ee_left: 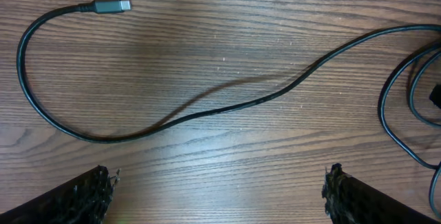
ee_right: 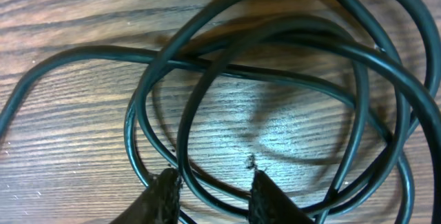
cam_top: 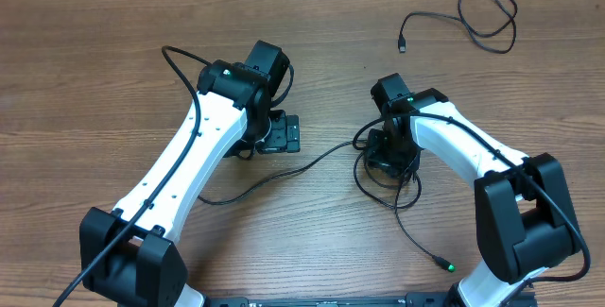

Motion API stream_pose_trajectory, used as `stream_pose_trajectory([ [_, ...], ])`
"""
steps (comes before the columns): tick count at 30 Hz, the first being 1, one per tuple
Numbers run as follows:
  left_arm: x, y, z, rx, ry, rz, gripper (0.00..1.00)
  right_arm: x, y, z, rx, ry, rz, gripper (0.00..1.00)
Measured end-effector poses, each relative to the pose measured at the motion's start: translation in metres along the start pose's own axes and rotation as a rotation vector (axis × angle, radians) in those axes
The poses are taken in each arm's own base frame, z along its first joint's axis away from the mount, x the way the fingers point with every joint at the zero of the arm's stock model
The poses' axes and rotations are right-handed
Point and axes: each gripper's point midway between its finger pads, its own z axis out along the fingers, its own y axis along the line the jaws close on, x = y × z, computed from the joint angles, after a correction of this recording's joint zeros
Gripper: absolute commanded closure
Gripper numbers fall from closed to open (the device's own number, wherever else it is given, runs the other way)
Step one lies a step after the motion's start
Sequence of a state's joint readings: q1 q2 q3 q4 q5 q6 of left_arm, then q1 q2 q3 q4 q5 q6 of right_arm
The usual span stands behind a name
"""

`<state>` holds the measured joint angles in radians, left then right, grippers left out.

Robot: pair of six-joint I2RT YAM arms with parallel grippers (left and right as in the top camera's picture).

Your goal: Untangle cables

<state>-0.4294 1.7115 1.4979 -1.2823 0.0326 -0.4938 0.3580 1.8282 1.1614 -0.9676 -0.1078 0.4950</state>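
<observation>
Black cables lie on the wooden table. A tangled coil (cam_top: 389,182) sits under my right gripper (cam_top: 390,163). From it one strand (cam_top: 312,159) runs left, and another ends in a plug (cam_top: 442,263) near the front. In the right wrist view the coil's loops (ee_right: 275,72) overlap, and two strands pass between my right gripper's (ee_right: 213,182) fingertips, which stand apart and do not pinch them. My left gripper (cam_top: 280,134) is wide open over bare wood; in its wrist view (ee_left: 220,182) a cable (ee_left: 207,110) with a silver plug (ee_left: 110,5) lies ahead.
A separate black cable (cam_top: 482,14) lies loose at the far right of the table. Both white arms reach in from the front edge, with thick black arm leads along them.
</observation>
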Motion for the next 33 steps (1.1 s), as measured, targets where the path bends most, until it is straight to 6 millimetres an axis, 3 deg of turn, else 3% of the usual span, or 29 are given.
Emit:
stream_pose_trajectory([
  [3, 0.000, 0.000, 0.000, 0.000, 0.000, 0.000, 0.00, -0.001, 0.000, 0.000, -0.002, -0.002, -0.003, 0.60],
  [5, 0.000, 0.000, 0.000, 0.000, 0.000, 0.000, 0.00, 0.000, 0.000, 0.000, -0.002, -0.002, -0.002, 0.52],
  [6, 0.000, 0.000, 0.000, 0.000, 0.000, 0.000, 0.00, 0.000, 0.000, 0.000, -0.002, -0.002, 0.002, 0.43],
  [8, 0.000, 0.000, 0.000, 0.000, 0.000, 0.000, 0.00, -0.001, 0.001, 0.000, -0.003, -0.004, -0.004, 0.41],
  [10, 0.000, 0.000, 0.000, 0.000, 0.000, 0.000, 0.00, -0.001, 0.001, 0.002, -0.005, -0.008, -0.021, 0.50],
  [14, 0.000, 0.000, 0.000, 0.000, 0.000, 0.000, 0.00, 0.003, -0.001, 0.009, -0.012, 0.003, -0.041, 0.85],
  [16, 0.000, 0.000, 0.000, -0.001, 0.001, 0.000, 0.00, 0.008, -0.001, 0.011, -0.018, 0.019, -0.043, 0.96],
  [23, 0.001, 0.000, 0.000, -0.002, 0.003, 0.000, 0.00, 0.019, 0.002, 0.007, -0.045, 0.078, -0.035, 0.96],
  [27, 0.001, 0.000, 0.000, -0.002, 0.003, 0.000, 0.00, 0.018, 0.006, -0.014, -0.040, 0.107, -0.029, 0.96],
  [33, 0.001, 0.001, 0.000, -0.002, 0.004, 0.000, 0.00, -0.002, 0.027, -0.078, -0.079, 0.057, -0.060, 0.96],
])
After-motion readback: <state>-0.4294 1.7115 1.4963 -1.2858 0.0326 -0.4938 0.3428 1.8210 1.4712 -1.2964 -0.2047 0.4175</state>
